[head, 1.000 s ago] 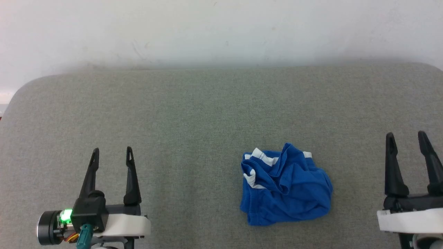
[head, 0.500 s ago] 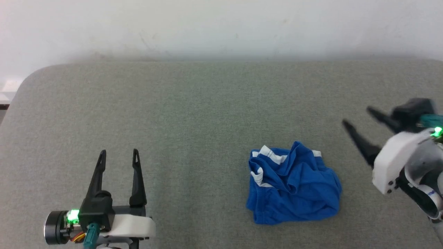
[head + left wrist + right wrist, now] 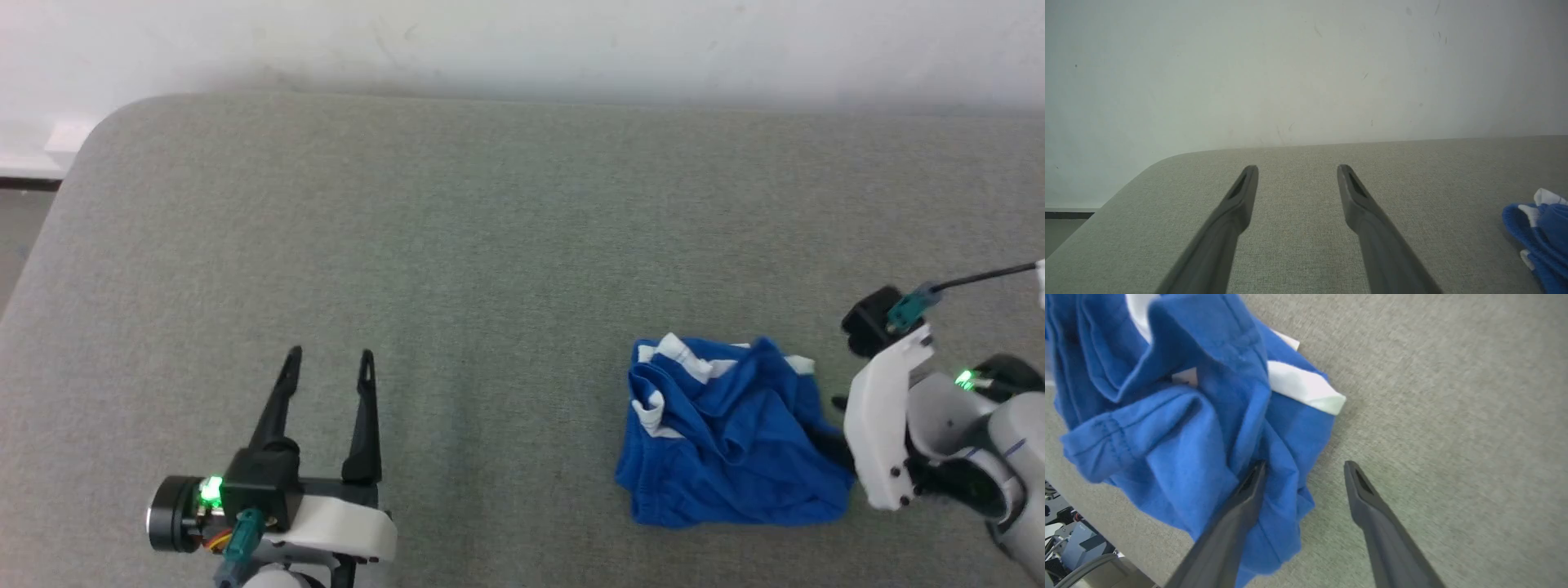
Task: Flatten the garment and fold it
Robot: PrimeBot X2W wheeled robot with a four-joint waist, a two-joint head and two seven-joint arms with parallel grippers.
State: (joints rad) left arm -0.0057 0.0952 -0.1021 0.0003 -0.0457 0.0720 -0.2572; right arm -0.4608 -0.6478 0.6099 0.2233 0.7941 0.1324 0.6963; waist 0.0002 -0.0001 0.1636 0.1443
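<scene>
Grey woven cloth is stretched over the counter (image 3: 490,245), with a pale wall (image 3: 571,41) behind it, and the garment (image 3: 727,441) is found crumpled in the lower right of the head view, blue folds heaped with white trim showing at the heap's upper left. No clear long axis can be read from the bunch; it is only slightly wider than deep. The right fingers (image 3: 1241,506) are spread wide and nothing is gripped: in the right wrist view one finger is laid against the heap's near fold while the other hangs over bare counter, so the cloth's edge is straddled, with the bulk lying to the upper left of that view. A pinch on that edge is judged to be the step in hand. The left fingers (image 3: 363,408) are parted too, empty, well apart in the lower left. Broad bare counter is offered to the left and above for spreading. The counter's near edge, glimpsed at the lower left of the right wrist view, lies close to the heap, so any drag towards it should be watched.
</scene>
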